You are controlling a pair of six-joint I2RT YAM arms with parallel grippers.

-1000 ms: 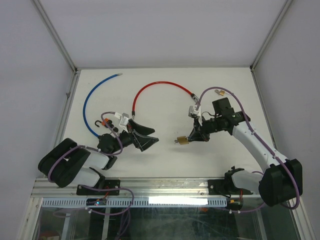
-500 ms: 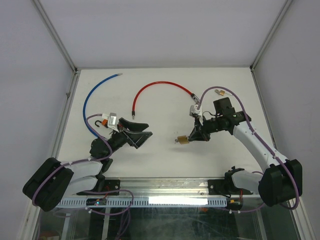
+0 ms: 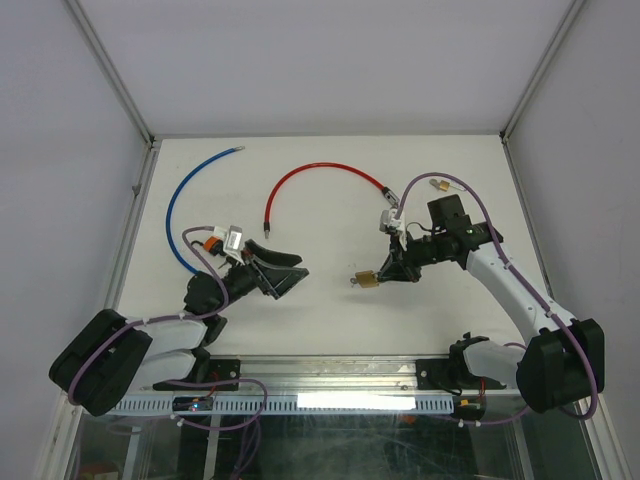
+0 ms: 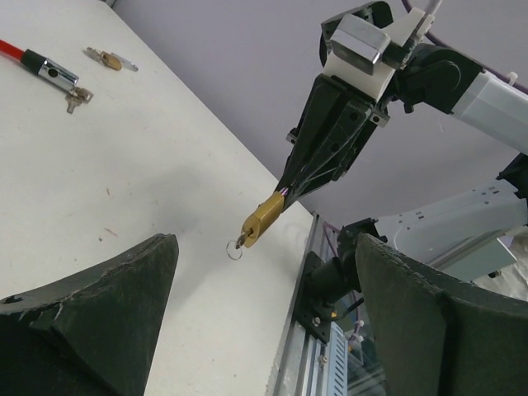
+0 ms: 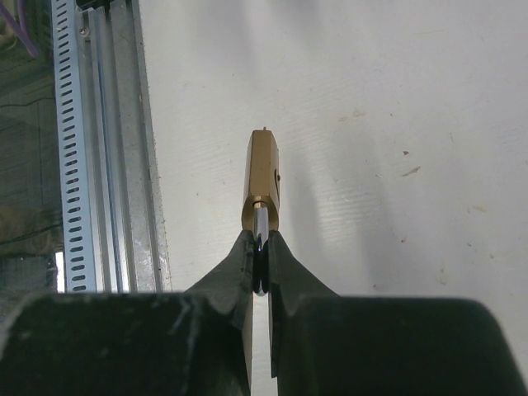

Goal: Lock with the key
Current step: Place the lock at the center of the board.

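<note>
A brass padlock [image 3: 367, 281] hangs above the table, with my right gripper [image 3: 383, 275] shut on its steel shackle. In the right wrist view the shackle is pinched between the fingertips [image 5: 246, 252] and the padlock [image 5: 263, 177] points away from them. The key [image 4: 240, 240] sticks out of the padlock's [image 4: 262, 218] lower end with a small ring on it. My left gripper [image 3: 290, 275] stands open to the left of the padlock, a short gap away. Its fingers [image 4: 99, 305] frame the key in the left wrist view, and nothing is between them.
A red cable [image 3: 318, 171] with a chrome lock head [image 4: 51, 72] lies at the back middle. A blue cable [image 3: 178, 200] curves at the back left. A second small padlock [image 3: 437, 186] lies at the back right. The metal rail [image 4: 301, 330] marks the table's near edge.
The left arm drew back to the left, lowered its elbow, then came forward again toward the padlock. Its jaws have narrowed slightly. The right arm and the padlock have not moved.
</note>
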